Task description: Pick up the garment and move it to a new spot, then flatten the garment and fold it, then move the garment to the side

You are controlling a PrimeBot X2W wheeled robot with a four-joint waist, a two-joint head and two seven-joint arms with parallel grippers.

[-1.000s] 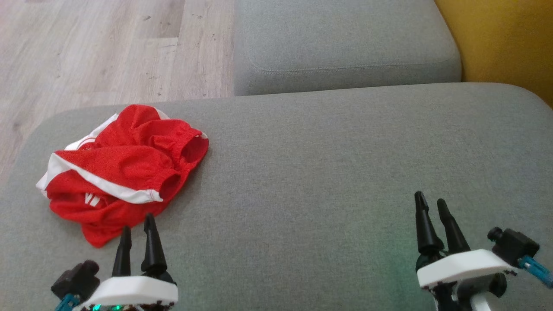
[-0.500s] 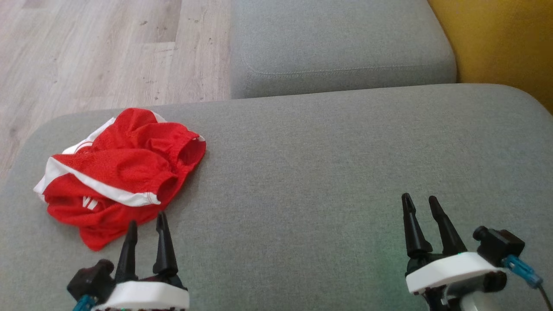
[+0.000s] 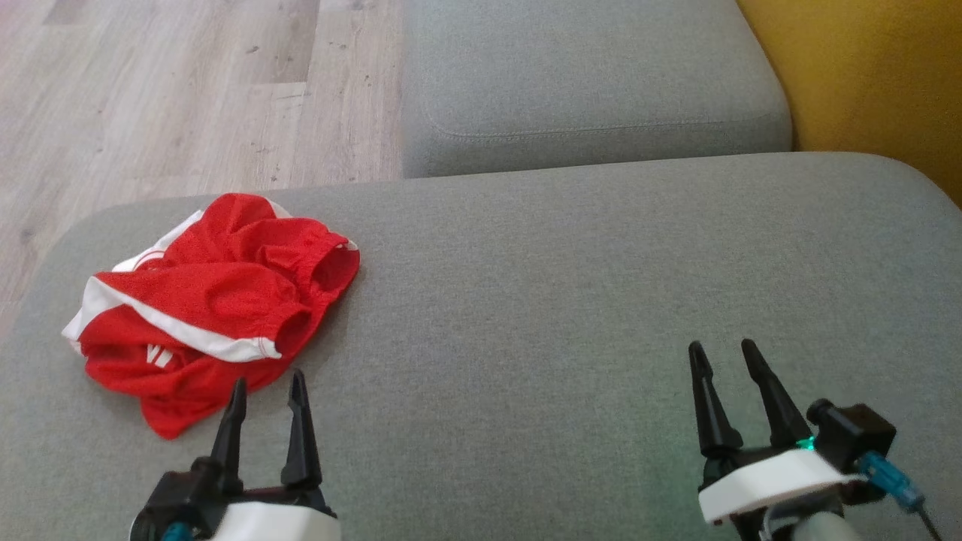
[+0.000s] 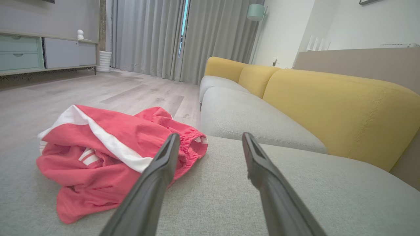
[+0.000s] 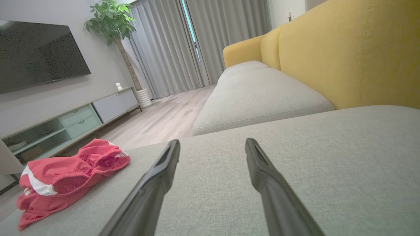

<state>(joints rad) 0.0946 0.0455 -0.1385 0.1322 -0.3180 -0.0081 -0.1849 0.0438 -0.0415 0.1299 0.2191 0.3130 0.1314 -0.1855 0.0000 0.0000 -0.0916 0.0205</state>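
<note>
The garment point(image 3: 210, 308) is a crumpled pair of red shorts with white stripes, lying in a heap at the left end of the grey sofa cushion point(image 3: 564, 315). In the left wrist view the garment point(image 4: 105, 154) lies just left of and ahead of the fingers; in the right wrist view the garment point(image 5: 65, 177) lies far off to the left. My left gripper point(image 3: 268, 383) stands open just short of the heap's near right edge, touching nothing. My right gripper point(image 3: 723, 352) is open and empty over bare cushion at the lower right.
A second grey seat cushion point(image 3: 594, 83) lies beyond the first. The yellow sofa back point(image 3: 879, 83) rises at the right. Wooden floor point(image 3: 150, 90) drops off past the cushion's far left edge. A low TV cabinet point(image 5: 65, 121) stands across the room.
Both grippers stay open. The left gripper has shifted right and drawn back a little from the heap; the right gripper has shifted slightly left. The garment lies unchanged.
</note>
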